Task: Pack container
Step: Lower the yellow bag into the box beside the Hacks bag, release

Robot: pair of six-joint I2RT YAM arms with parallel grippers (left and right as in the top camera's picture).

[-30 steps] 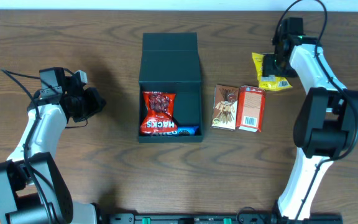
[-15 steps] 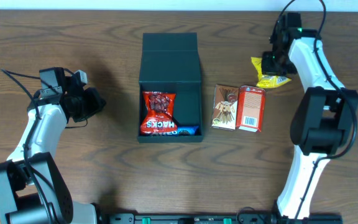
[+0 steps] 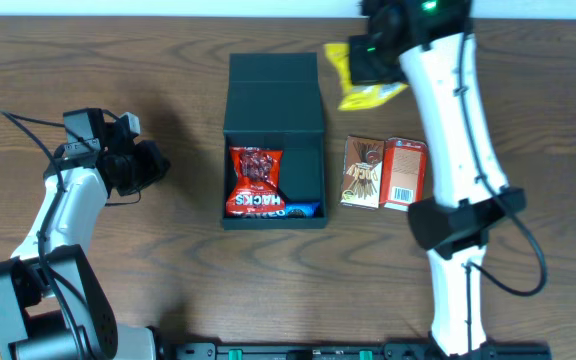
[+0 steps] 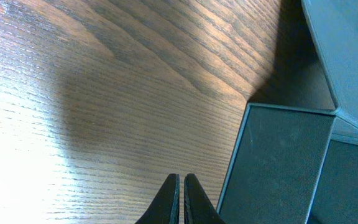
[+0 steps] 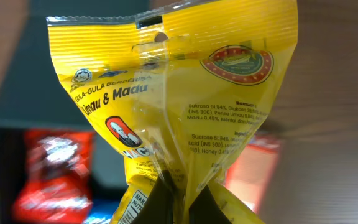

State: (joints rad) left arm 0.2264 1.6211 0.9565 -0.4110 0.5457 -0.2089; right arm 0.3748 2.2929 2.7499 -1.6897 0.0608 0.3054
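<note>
A: Entry, biggest first. Wooden table [image 3: 168, 280]. The container [image 3: 273, 130], a dark charcoal box, sits mid-table between the arms, with its lid flap [image 3: 273, 75] thrown back toward the far edge.

B: Contents?

A: A red Hacks packet [image 3: 255, 180] lies on the left side of the box and a blue packet [image 3: 300, 211] sits against the near wall. The right half of the floor looks free. Two cartons stand just right of the box, touching each other: a brown carton [image 3: 364, 172] and a red carton [image 3: 404, 174].

B: Step in hand?

A: I judge it to be carrying an item to the box. The right gripper [image 5: 182, 205] is clamped on the pinched neck of a yellow candy packet [image 5: 166, 93]. The packet hangs clear of the table, beside the far right corner of the lid flap and not yet over the opening.

B: Left side?

A: The left gripper [image 4: 180, 199] has its fingers together and holds nothing. It points at bare wood near the box's left wall.

B: Next move?

A: Probably shift the packet nearer and leftward until it is over the free right half. Then lower it below the rim before letting go, since a limp bag may catch on the wall. The cartons remain to pack.
</note>
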